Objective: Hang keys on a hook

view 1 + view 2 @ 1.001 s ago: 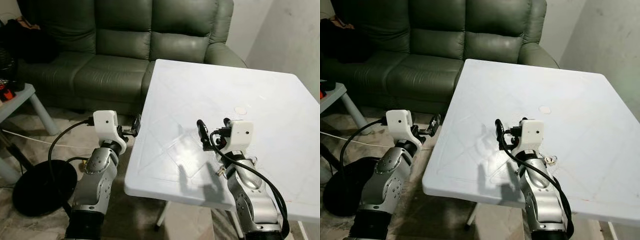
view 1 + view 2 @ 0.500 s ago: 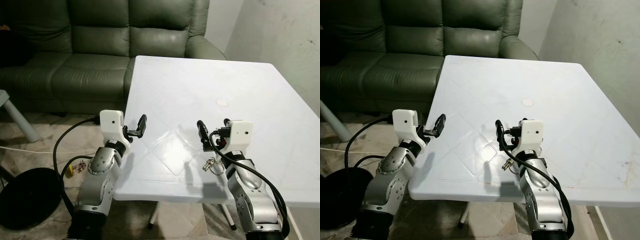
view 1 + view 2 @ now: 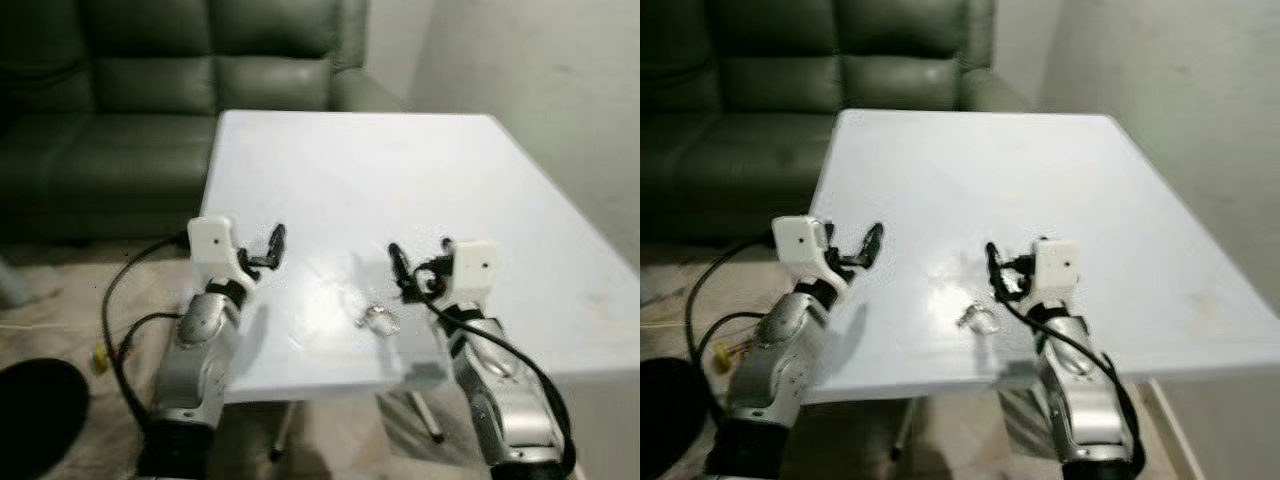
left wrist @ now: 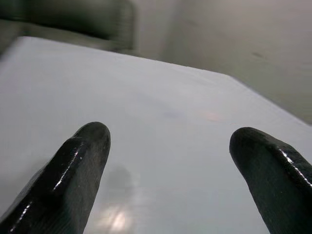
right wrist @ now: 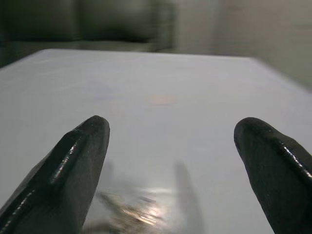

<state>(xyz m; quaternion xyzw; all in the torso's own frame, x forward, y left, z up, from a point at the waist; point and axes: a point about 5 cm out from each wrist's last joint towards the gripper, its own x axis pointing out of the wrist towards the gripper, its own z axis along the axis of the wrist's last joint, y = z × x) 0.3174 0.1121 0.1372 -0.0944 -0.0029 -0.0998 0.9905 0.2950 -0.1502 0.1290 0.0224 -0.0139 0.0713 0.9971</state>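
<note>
Keys [image 3: 378,319]: in the left eye view, lying on the white table [image 3: 340,170] near its front edge, between the two arms; small, shiny, blurred, a ring with a few bits bunched up, long axis not readable.
Nearer arm: right gripper [image 3: 418,268], just beside the keys, which lie toward the robot's left and a little short of its fingertips; left gripper [image 3: 272,246] well apart on the other side, over the table's left edge.
Hook: none to be made out; dark green sofa [image 3: 150,80] behind the table, bare wall [image 3: 540,90] to the right.
Right eye view: same layout; keys [image 3: 980,318] on the table [image 3: 970,170], close to the right gripper [image 3: 1012,272], farther from the left gripper [image 3: 862,250].
Left wrist view: two black fingers [image 4: 73,175] spread wide, nothing between them but table [image 4: 161,126].
Right wrist view: fingers [image 5: 63,180] spread wide and empty; keys [image 5: 131,209] as a glinting smear low between them, near the table surface and close in.
Judgement: pickup not yet made; right arm better placed, needing a short reach down and toward the left.
</note>
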